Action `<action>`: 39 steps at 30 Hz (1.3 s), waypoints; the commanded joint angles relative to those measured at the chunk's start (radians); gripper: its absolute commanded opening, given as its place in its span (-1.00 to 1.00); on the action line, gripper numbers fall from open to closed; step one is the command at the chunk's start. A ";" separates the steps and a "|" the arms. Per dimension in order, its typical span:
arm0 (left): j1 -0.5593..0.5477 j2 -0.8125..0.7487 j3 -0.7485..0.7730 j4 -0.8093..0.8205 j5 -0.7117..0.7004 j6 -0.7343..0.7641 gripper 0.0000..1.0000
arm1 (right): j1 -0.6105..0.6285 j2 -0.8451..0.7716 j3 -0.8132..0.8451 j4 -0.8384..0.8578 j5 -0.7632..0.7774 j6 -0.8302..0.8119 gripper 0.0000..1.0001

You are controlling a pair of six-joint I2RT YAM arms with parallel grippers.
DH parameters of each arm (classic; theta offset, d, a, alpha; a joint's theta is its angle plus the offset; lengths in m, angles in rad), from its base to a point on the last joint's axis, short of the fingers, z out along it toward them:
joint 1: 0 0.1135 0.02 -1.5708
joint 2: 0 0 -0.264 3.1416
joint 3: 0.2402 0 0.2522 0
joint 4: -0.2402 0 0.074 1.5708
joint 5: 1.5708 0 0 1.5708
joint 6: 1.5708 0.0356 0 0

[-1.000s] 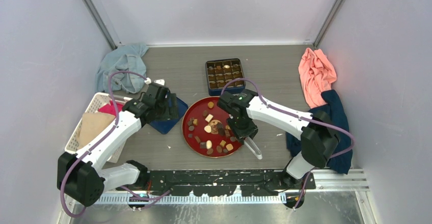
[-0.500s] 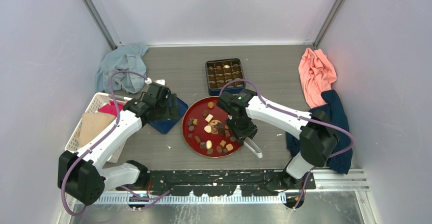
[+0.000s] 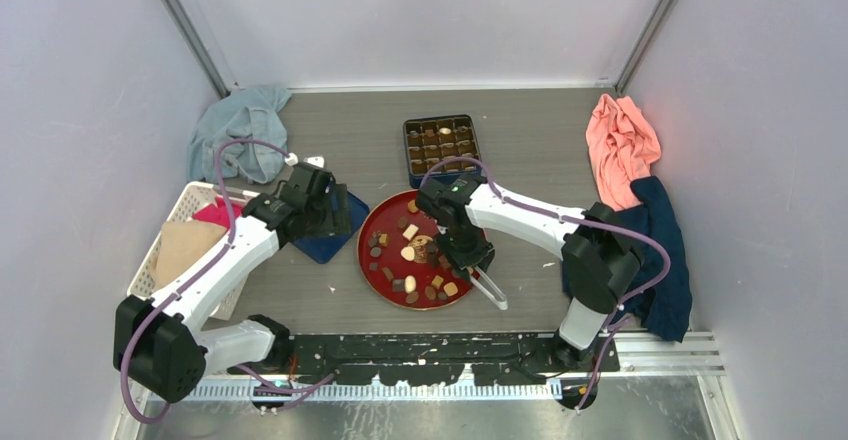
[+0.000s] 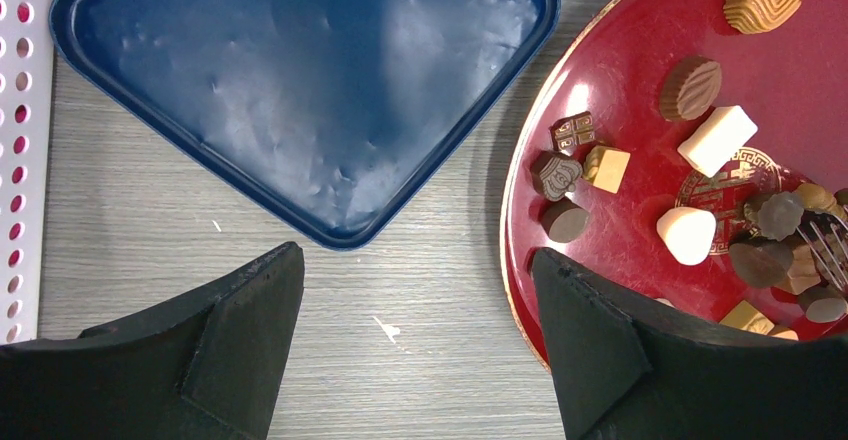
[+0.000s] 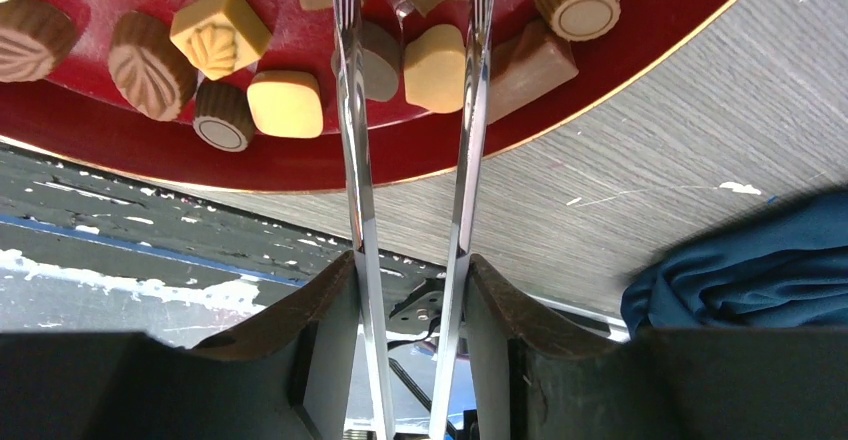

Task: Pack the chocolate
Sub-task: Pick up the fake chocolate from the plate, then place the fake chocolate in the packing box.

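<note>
The right pincer [image 5: 410,260] is closed partway, its two black fingers [image 5: 330,330] pressed against the outsides of a pair of thin metal tongs [image 5: 355,160]. The tong arms run forward, nearly parallel, out over the edge of the red plate [image 5: 300,165]. From the wrist I see a cream square sitting between the arms and a grey-brown round one half under the left arm. The tips are cut off at the top there, so I cannot tell whether they pinch anything.

The chocolate [image 5: 435,68] lies scattered across the plate: ribbed brown rounds, tan and cream squares, and a white one near the gold emblem. From above, the tongs [image 3: 490,288] slant from the right pincer [image 3: 468,250] across the plate's near right rim [image 3: 385,210]. Behind the plate stands a dark tin [image 3: 440,147] with its cells mostly empty.

The left pincer [image 4: 415,260] hangs wide apart, gripping nothing, over bare table between the plate and an upturned blue lid [image 4: 300,90]. A white perforated basket [image 3: 165,250] sits further left. A pale blue cloth [image 3: 240,135] lies at the back left, with a coral cloth [image 3: 620,145] and a navy cloth [image 3: 665,260] along the right.
</note>
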 commanded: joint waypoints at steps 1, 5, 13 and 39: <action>0.006 -0.024 0.021 0.024 -0.014 -0.004 0.70 | -0.001 0.005 0.057 -0.006 -0.010 -0.036 -0.12; 0.006 -0.028 0.016 0.026 -0.014 -0.006 0.70 | 0.000 0.002 0.062 -0.009 -0.010 -0.032 -0.28; 0.006 -0.021 0.018 0.030 -0.004 -0.008 0.70 | -0.001 -0.046 0.098 -0.016 0.047 -0.008 -0.56; 0.009 -0.054 0.036 0.003 -0.002 -0.014 0.70 | -0.235 0.206 0.663 0.096 0.068 -0.102 -0.61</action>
